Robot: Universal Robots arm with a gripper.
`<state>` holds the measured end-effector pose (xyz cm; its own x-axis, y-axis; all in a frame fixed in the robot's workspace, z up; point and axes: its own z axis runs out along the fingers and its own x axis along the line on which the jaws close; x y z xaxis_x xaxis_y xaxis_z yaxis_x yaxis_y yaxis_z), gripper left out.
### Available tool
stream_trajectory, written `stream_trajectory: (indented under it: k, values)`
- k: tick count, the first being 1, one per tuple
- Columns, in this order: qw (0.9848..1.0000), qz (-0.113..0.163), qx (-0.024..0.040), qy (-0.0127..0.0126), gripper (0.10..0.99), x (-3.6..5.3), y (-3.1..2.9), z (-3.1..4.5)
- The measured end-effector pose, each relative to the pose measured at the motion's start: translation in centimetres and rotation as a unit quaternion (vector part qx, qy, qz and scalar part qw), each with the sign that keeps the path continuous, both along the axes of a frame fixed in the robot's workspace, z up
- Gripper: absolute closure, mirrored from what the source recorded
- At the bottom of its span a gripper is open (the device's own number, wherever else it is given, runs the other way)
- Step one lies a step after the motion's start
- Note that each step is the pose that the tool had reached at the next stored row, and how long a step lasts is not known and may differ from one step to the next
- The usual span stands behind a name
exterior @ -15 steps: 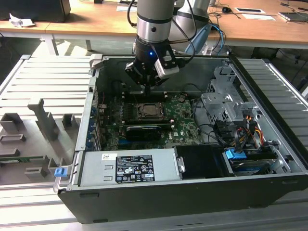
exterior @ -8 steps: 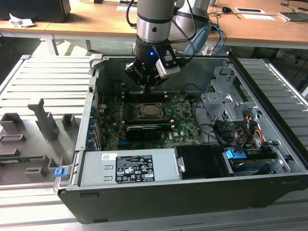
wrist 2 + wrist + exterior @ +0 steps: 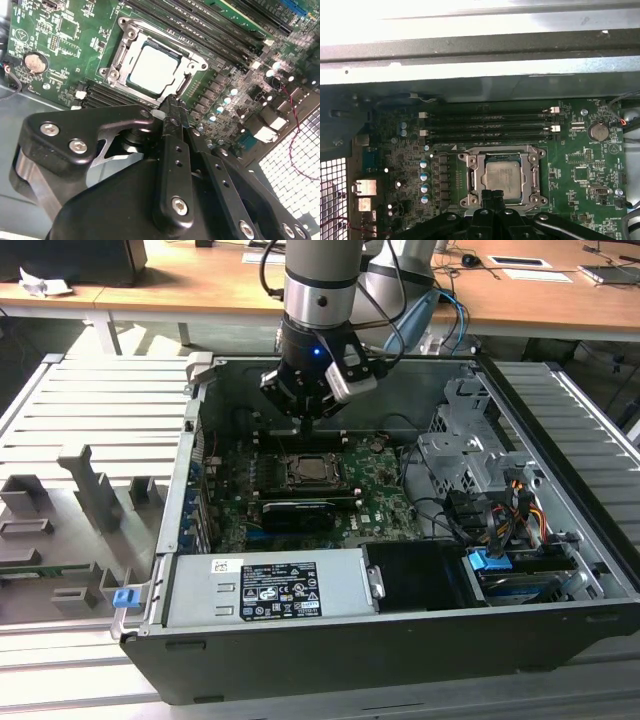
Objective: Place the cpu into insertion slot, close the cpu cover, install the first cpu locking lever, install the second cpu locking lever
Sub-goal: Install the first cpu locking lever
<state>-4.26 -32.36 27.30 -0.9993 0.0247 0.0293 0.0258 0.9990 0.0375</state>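
The cpu (image 3: pixel 305 470) sits flat in its socket on the green motherboard (image 3: pixel 380 502), a little above the middle of the exterior view, inside the open computer case (image 3: pixel 560 540). The cpu cover (image 3: pixel 283 472) lies down around it — the pale chip top shows through the square window of the silvery frame. In that view the gripper (image 3: pixel 305 425) hangs from the arm (image 3: pixel 318 285) at upper centre, its tip just above the far edge of the socket and apart from the chip.

In the second wrist view the cpu (image 3: pixel 152 67) appears at upper centre with the cpu cover (image 3: pixel 197 62) framing it, and the black fingers (image 3: pixel 172 117) rise from the lower half of the frame with their tips drawn together, holding nothing, pointing at the socket's near edge. In the first wrist view the cpu (image 3: pixel 502 177) lies at lower centre inside the cpu cover (image 3: pixel 470 185), and the gripper (image 3: pixel 494 196) sits just below it — its closed tips overlap the frame's lower edge.
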Motion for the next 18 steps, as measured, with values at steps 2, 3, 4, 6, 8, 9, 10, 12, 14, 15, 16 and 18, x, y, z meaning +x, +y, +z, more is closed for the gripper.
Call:
stream_trajectory:
  k: [2,3,4,6,8,9,10,12,14,15,16,18]
  values:
    - [1.0000,0.006,0.0000,0.0000,0.980,0.00,0.00,0.00]
    - [1.0000,0.008,0.0000,0.0000,0.980,0.00,0.00,0.00]
    - [0.9999,0.010,0.0000,0.0000,0.980,-0.01,0.00,0.00]
    - [0.9999,0.014,0.0000,0.0000,0.980,-0.06,0.00,-0.01]
    - [0.9998,0.017,0.0000,-0.0033,0.980,-0.19,-0.01,-0.07]
    - [0.9998,0.021,-0.0001,-0.0076,0.980,-0.30,-0.02,-0.16]
    - [0.9997,0.022,-0.0001,-0.0120,0.980,-0.35,-0.02,-0.21]
    - [0.9996,0.024,-0.0001,-0.0155,0.980,-0.35,-0.02,-0.30]
    - [0.9995,0.025,-0.0002,-0.0186,0.980,-0.35,-0.02,-0.40]
    - [0.9995,0.026,-0.0003,-0.0197,0.980,-0.35,-0.02,-0.43]
    - [0.9994,0.027,-0.0003,-0.0198,0.980,-0.35,-0.02,-0.44]
    - [0.9993,0.032,-0.0001,-0.0199,0.980,-0.35,-0.02,-0.46]
